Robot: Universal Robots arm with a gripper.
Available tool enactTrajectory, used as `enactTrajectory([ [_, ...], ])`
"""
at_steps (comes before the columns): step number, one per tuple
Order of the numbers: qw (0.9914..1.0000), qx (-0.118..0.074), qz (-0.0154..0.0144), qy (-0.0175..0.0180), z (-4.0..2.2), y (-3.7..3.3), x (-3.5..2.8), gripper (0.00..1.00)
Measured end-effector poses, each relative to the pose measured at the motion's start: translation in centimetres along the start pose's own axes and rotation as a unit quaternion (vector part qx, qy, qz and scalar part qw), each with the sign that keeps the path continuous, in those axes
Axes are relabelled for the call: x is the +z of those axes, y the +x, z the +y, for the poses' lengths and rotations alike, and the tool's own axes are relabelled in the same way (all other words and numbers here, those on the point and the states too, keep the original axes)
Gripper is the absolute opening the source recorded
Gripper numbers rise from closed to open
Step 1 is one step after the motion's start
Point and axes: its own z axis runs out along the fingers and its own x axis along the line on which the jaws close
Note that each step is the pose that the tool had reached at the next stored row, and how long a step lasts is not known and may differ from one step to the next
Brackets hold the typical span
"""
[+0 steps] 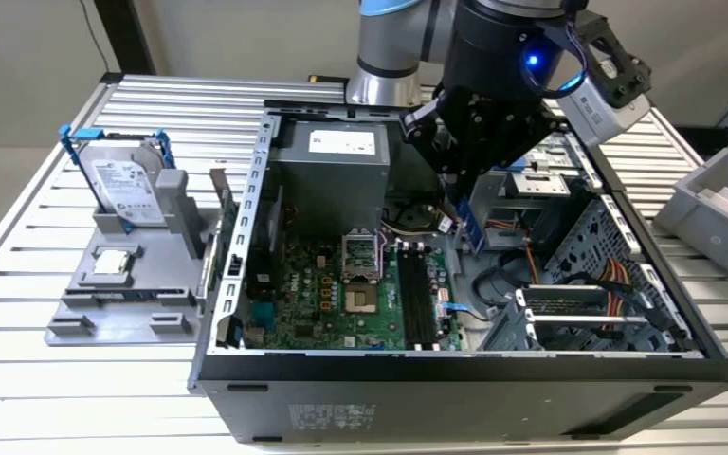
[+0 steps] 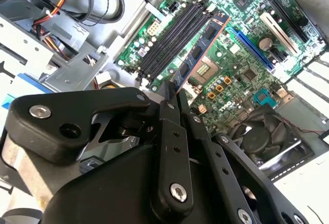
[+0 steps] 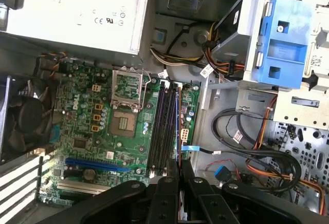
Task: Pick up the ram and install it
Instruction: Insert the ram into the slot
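So, my black two-finger gripper (image 2: 177, 98) is pinched closed on the long, thin, dark blue-black circuit-board RAM stick (image 2: 203, 47), hanging over the open grey desktop computer case (image 1: 465, 365). In the second wrist view the stick runs out from between my fingertips (image 2: 169, 103) on edge, with its chips and orange-lit edge showing above the green motherboard (image 2: 247, 64). In the first wrist view it's just a thin dark line (image 3: 178, 131) running alongside the row of long black memory slots (image 3: 163, 129), roughly parallel to them. I can't tell whether it's over a slot or beside one, and it doesn't look seated.

How it handles, going by looks: very light, stiff, flat as a ruler, so weight isn't the issue. It's fragile, though. I'd guess the board flexes or cracks if pushed off-square, and the contact edge shouldn't get scraped. The flat faces seem fairly slick, and gripping one end leaves a long lever hanging out, so any tilt gets magnified at the far tip. A better hold, I reckon, is on the flat faces nearer the middle of the top edge, clear of the chips where possible, keeping the contact edge free.

Off beside the case, the silver hard drive in its blue frame (image 1: 124, 180) sits upright on the grey parts holder (image 1: 86, 303).
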Motion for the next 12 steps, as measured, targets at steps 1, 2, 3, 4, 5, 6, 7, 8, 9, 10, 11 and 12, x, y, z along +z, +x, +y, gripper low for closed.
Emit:
enactTrajectory([
  [1, 1.00000, 0.000, 0.0000, 0.0001, 0.00, 0.00, 0.05, 0.00],
  [2, 1.00000, 0.000, 0.0001, 0.0001, 0.00, 0.00, 0.11, 0.00],
  [3, 1.00000, 0.000, 0.0000, 0.0001, 0.00, 0.00, 0.19, 0.00],
  [4, 1.00000, 0.000, 0.0001, 0.0001, 0.00, 0.01, 0.27, 0.00],
  [5, 1.00000, 0.000, 0.0001, 0.0002, 0.00, 0.01, 0.35, 0.00],
  [6, 1.00000, 0.000, 0.0001, 0.0002, 0.00, 0.01, 0.45, 0.00],
  [7, 1.00000, 0.000, 0.0001, 0.0001, 0.00, 0.01, 0.56, 0.00],
  [8, 1.00000, 0.000, 0.0001, 0.0002, 0.00, 0.02, 0.65, 0.00],
  [9, 1.00000, 0.001, 0.0001, 0.0001, 0.00, 0.02, 0.76, 0.00],
  [10, 1.00000, 0.001, 0.0001, 0.0002, -0.01, 0.02, 0.88, 0.00],
  [11, 1.00000, 0.002, 0.0001, 0.0002, -0.01, 0.03, 1.00, 0.00],
  [12, 0.99999, 0.004, 0.0001, 0.0003, -0.01, 0.03, 1.11, 0.00],
])
